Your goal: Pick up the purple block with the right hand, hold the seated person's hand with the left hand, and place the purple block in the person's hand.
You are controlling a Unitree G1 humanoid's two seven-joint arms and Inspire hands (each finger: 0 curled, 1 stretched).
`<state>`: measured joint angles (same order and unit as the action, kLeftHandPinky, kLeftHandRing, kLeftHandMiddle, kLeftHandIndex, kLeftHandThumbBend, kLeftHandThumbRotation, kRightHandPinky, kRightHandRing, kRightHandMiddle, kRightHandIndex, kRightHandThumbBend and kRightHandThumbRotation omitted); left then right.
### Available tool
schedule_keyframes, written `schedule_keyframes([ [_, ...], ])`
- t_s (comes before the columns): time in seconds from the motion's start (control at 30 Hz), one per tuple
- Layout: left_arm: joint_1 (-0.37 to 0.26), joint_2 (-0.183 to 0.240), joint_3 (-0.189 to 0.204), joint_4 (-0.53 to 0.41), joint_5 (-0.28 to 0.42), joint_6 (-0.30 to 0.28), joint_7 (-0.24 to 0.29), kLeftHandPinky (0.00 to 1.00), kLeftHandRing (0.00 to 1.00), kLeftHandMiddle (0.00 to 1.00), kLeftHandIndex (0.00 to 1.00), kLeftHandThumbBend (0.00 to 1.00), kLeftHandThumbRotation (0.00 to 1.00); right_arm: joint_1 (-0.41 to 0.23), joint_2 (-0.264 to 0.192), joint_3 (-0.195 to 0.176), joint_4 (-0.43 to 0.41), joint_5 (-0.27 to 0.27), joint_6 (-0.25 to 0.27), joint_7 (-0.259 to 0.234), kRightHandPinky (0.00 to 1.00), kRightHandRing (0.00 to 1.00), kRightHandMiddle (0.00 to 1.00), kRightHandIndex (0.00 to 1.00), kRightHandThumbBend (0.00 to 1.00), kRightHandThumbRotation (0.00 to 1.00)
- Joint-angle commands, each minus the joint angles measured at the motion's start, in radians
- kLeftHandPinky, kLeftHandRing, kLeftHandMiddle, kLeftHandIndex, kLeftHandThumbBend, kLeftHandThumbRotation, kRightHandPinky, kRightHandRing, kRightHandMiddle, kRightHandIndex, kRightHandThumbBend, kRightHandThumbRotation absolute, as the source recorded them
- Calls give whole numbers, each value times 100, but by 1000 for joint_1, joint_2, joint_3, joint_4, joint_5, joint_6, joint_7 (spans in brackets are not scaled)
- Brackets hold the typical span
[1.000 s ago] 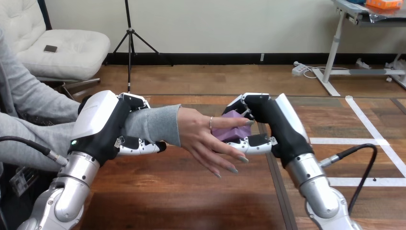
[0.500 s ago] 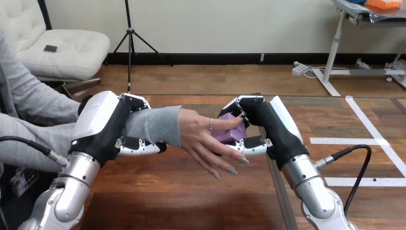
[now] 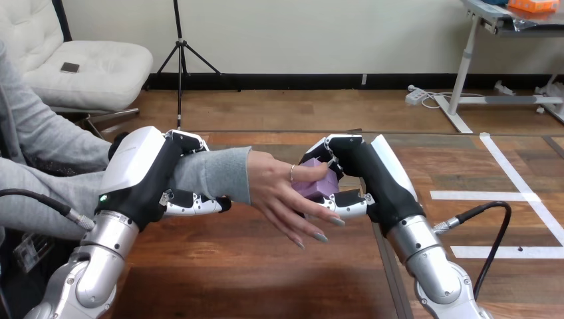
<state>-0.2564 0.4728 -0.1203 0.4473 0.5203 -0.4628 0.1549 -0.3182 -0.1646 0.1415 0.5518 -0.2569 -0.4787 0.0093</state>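
Fingers point(image 3: 332, 145) of right hand point(image 3: 374, 178) clenched round purple block point(image 3: 314, 181) at mid-frame, against person's hand point(image 3: 276, 189); left hand point(image 3: 143, 176) curled round person's wrist point(image 3: 213, 174). Placing step, seemingly; next, loosen grip and leave block in palm.

One camera on the robot's head faces forward and down across the table point(image 3: 253, 279) (from close above), left hand point(image 3: 143, 176) and right hand point(image 3: 379, 179) near the lens.
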Motion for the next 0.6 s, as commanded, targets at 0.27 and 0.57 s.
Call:
schedule_keyframes([
  [0.27, -100, -39, 13, -48, -41, -45, 25, 17, 22, 29, 33, 71, 0, -76, 34, 17, -21, -7, 2, -4, 31, 34, 39, 42, 85, 0],
  [0.57, -97, -37, 13, -51, -39, -40, 24, 17, 22, 29, 33, 71, 0, -74, 33, 13, -16, 5, 1, 4, 30, 34, 39, 42, 85, 0],
])
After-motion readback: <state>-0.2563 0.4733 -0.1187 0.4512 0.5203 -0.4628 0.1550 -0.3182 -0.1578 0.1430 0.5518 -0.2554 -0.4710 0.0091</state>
